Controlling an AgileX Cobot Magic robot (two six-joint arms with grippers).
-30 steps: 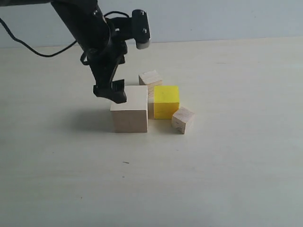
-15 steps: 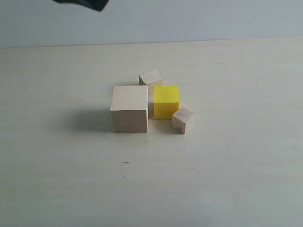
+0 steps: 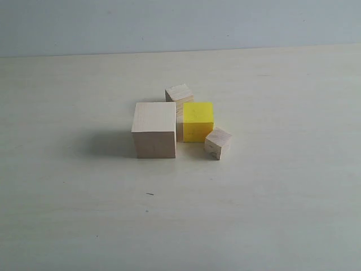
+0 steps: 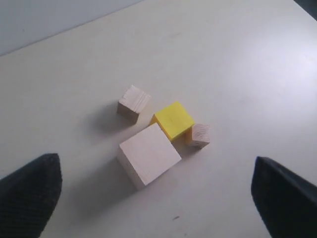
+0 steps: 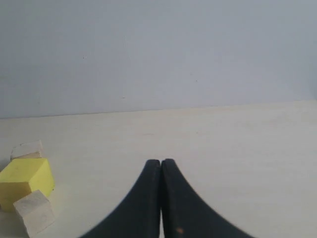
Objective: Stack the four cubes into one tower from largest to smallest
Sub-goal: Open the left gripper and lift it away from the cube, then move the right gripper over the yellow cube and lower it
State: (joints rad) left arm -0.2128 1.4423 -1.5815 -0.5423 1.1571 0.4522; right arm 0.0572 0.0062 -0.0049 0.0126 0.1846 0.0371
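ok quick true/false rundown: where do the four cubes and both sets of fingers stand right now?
1. The large wood cube, the yellow cube, the far small wood cube and the near small wood cube all stand on the table, none stacked. True.
2. The yellow cube rests on top of the large wood cube. False: it stands on the table beside it.
3. The left fingers are spread wide and hold nothing. True.
4. The right fingers are open around a small cube. False: the right fingers are shut together and empty.
5. No arm shows in the exterior view. True.
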